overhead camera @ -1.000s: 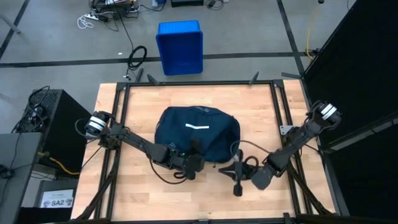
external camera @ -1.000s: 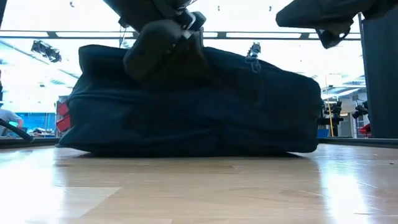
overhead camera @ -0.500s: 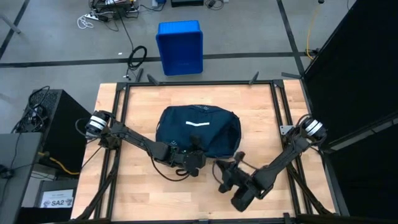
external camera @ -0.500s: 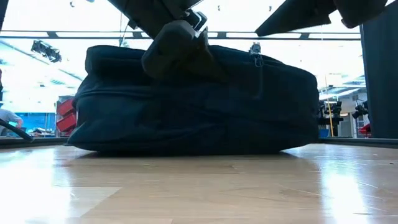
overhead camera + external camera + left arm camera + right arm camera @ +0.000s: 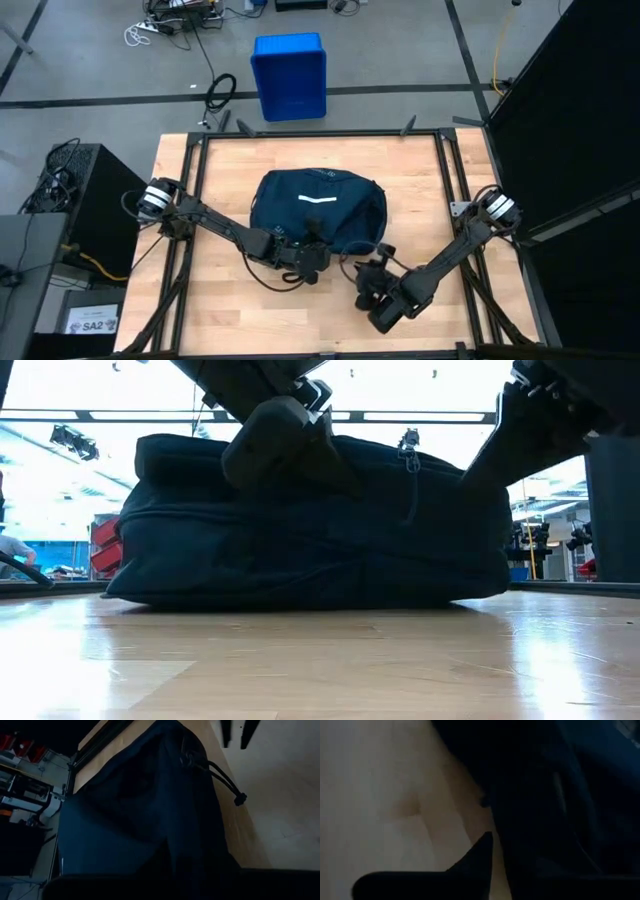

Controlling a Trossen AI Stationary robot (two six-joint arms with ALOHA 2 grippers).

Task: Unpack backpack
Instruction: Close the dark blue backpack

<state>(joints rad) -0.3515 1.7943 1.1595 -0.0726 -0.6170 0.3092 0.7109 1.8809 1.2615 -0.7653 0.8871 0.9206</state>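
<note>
Backpack lies flat near the middle of the tabletop, its near edge toward both arms, and it looks zipped or nearly so, with nothing taken out yet. The left tool is pressed against that near edge with its fingers closed; it seems pinched on a fold of fabric or a pull there, though what it grips is hidden by the arm itself. The right tool sits just beside the near right corner of the bag, well above the wood; whether its fingers are parted I cannot tell, and nothing shows in them. The main risk, as I judge it, is that the soft bag slides or bunches instead of opening: a pull from one tool without the other anchoring it would drag the whole thing across the smooth wood. The right tool could also snag the loose cord with its knotted end, or close on fabric rather than a zipper tab. The bag itself is dark navy, rounded and slumped, with a short white stripe on top and a small zipper pull standing up along its upper seam.
</note>
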